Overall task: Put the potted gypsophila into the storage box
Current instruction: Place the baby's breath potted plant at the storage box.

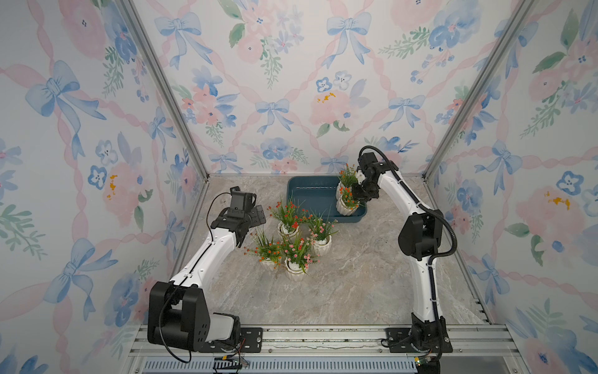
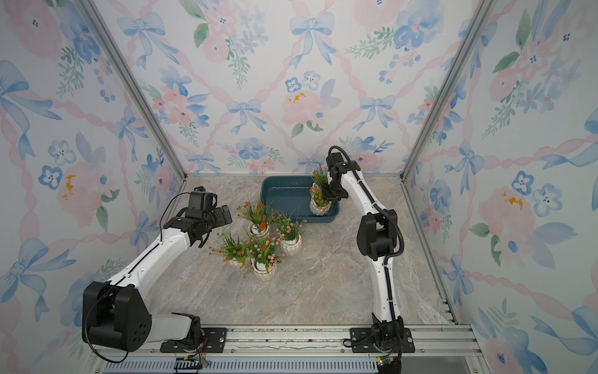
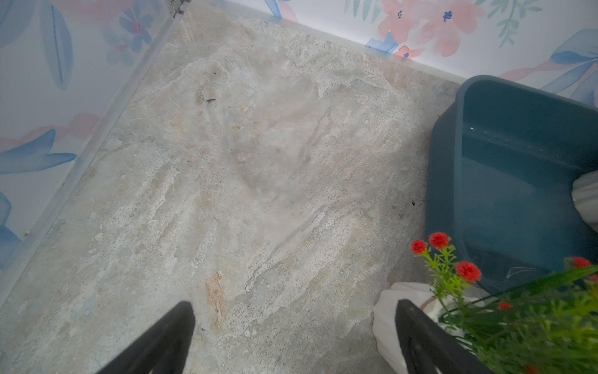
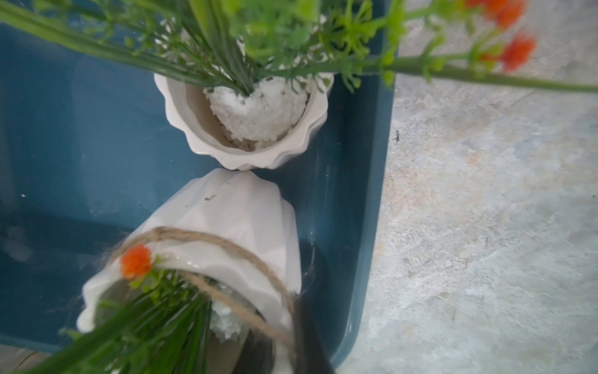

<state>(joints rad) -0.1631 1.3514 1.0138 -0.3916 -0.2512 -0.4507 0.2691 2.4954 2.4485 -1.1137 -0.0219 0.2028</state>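
Six ribbed white pots (image 1: pixel 322 245), grassy sprigs (image 1: pixel 286 212)

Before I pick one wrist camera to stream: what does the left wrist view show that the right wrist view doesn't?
Left wrist only: the open left gripper and a red-blossomed pot on the marble table outside the storage box. Right wrist only: the right gripper shut on the twine-wrapped pot at its rim, a second pot beside it, both in the box. Shared: box and table; the left wrist catches just a white sliver of one boxed pot.
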